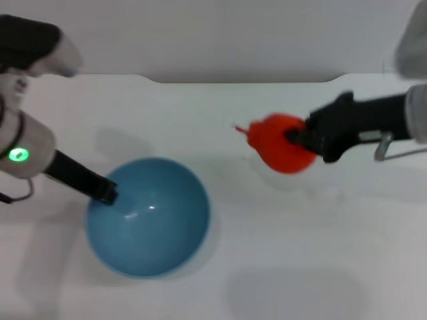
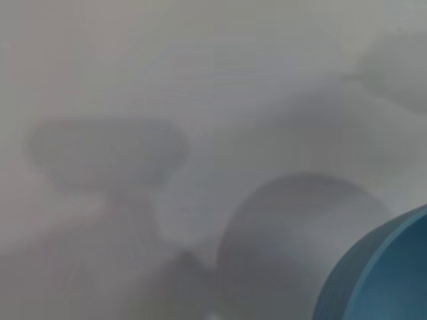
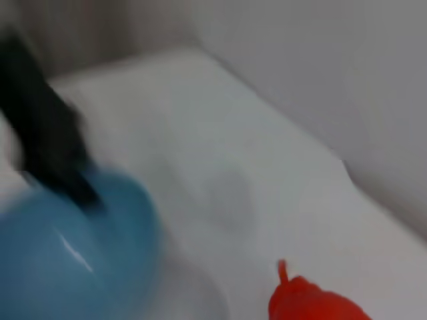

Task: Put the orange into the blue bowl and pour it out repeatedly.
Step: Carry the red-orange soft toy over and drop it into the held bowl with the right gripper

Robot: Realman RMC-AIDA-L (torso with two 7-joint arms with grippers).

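The right gripper (image 1: pixel 299 139), closed on the orange (image 1: pixel 280 143), carries it above the desk's (image 1: pixel 280 267) right half; next, drop it into the blue bowl (image 1: pixel 150 217), rim-pinched by the left gripper (image 1: pixel 107 193).

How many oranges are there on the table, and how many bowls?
1 orange, held off the table in the right gripper. 1 blue bowl, held off the table by the left gripper at its rim.

The orange (image 1: pixel 280 143) is bright red-orange with a thin red stem. The blue bowl (image 1: pixel 148 217) is plain glossy light blue. Both pincers, left (image 1: pixel 105 192) and right (image 1: pixel 300 138), are black. The worktop (image 1: pixel 267 253) is plain white.
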